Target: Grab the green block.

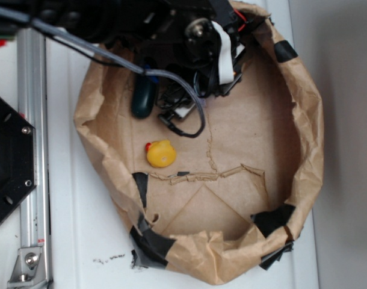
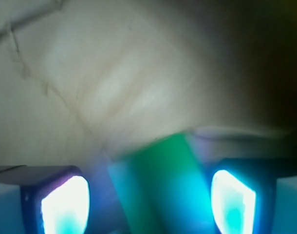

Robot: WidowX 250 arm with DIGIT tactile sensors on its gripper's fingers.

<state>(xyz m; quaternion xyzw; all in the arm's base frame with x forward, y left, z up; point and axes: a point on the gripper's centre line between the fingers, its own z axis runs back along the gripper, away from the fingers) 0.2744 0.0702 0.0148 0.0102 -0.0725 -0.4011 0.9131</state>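
I have the tool (image 2: 148, 200) wide, straddling the green block (image 2: 163, 185); closing and lifting remain.

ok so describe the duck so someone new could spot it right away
Look inside the brown paper basin on the white table. The duck sits on its floor left of centre, below the dark teal capsule and the arm's cables. It is the only bright yellow thing, small and rounded, with a red spot at its upper left.
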